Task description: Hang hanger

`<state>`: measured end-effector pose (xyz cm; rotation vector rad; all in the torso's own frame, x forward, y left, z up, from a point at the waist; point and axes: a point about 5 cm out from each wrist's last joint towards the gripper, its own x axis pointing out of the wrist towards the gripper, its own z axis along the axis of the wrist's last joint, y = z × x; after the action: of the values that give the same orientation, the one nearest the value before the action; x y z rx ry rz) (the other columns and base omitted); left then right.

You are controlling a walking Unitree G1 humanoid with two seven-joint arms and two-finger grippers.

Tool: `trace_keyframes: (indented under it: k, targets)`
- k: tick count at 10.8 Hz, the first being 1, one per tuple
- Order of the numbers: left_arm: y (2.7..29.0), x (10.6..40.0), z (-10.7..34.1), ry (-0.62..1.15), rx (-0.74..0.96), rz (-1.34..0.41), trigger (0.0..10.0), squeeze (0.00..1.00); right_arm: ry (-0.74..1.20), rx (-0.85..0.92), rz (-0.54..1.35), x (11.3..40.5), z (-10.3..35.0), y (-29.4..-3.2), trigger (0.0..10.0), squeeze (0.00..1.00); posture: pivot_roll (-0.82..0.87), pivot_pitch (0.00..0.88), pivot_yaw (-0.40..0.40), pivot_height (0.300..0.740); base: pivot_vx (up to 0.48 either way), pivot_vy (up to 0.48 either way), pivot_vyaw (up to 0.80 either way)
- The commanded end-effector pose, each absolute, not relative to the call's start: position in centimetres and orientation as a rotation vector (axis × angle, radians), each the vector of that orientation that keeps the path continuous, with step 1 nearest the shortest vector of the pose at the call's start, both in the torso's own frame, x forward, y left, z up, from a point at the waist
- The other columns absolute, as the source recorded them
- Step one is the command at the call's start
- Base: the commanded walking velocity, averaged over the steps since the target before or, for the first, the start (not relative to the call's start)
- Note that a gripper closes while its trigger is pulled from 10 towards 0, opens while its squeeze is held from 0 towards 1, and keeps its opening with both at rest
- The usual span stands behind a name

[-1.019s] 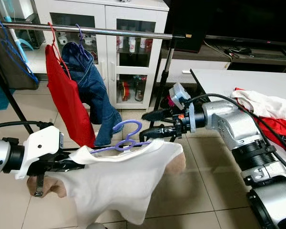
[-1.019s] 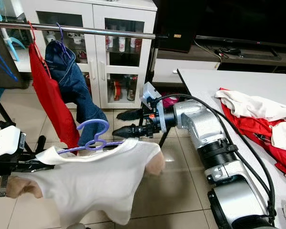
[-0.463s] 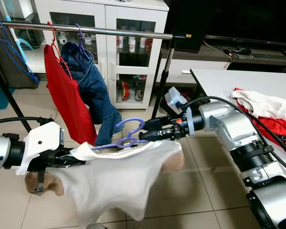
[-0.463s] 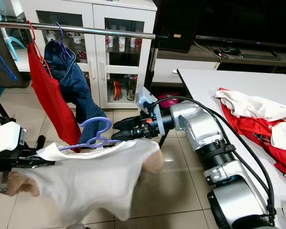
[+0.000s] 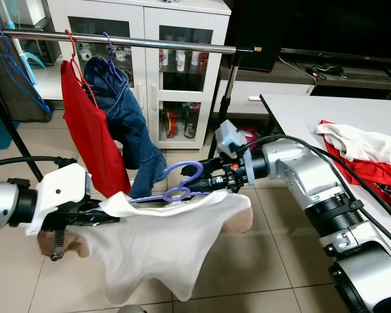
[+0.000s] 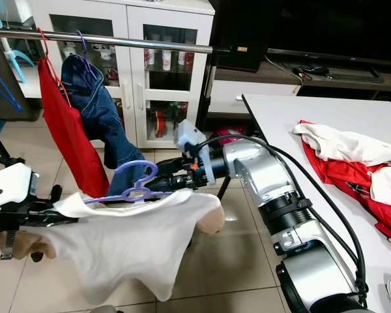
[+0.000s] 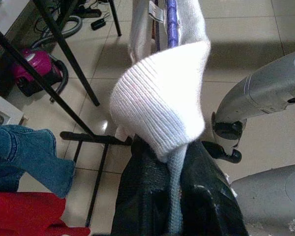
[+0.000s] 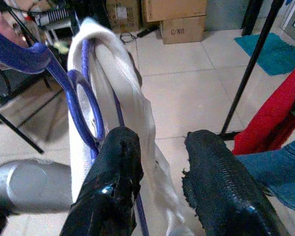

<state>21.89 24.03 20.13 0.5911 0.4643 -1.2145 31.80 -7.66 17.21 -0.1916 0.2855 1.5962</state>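
Left gripper point(image 7: 179, 196) clamps the white garment's point(image 5: 163, 235) shoulder. Right gripper point(image 8: 160, 162), fingers parted, is on the rack side of the purple hanger point(image 5: 176, 189), behind its neck ring; contact unclear.

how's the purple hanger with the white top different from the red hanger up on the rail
The purple hanger is off the rail, held low between both grippers; the red hanger is hooked on the rail. The purple one carries a white top, the red one a red garment. Both carry clothing.
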Motion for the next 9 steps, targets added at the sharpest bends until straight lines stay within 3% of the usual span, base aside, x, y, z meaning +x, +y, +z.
trace_keyframes:
  k: [1,4,5,9]
  targets:
    - [23.6,22.0,20.5,0.435,0.595,-1.236,0.0,0.0,0.268,-0.249,1.591,32.0,17.7,-7.5,10.0,0.0,0.02,0.0,-0.092,0.74,0.0,0.0,0.0]
    - [23.9,21.9,20.3,0.452,0.593,-1.224,0.0,0.0,0.218,-0.197,1.538,32.7,18.8,-8.0,10.0,0.0,0.03,0.0,-0.095,0.74,0.0,0.0,0.0]
    - [24.2,21.8,20.1,0.465,0.592,-1.215,0.0,0.0,0.233,-0.148,1.535,33.0,19.3,-9.5,10.0,1.0,0.03,0.0,-0.094,0.74,0.0,0.0,0.0]
    - [24.6,21.8,20.1,0.478,0.593,-1.204,0.0,0.0,0.239,-0.187,1.597,32.4,20.6,-13.1,10.0,1.0,0.02,0.0,-0.088,0.74,0.0,0.0,0.0]
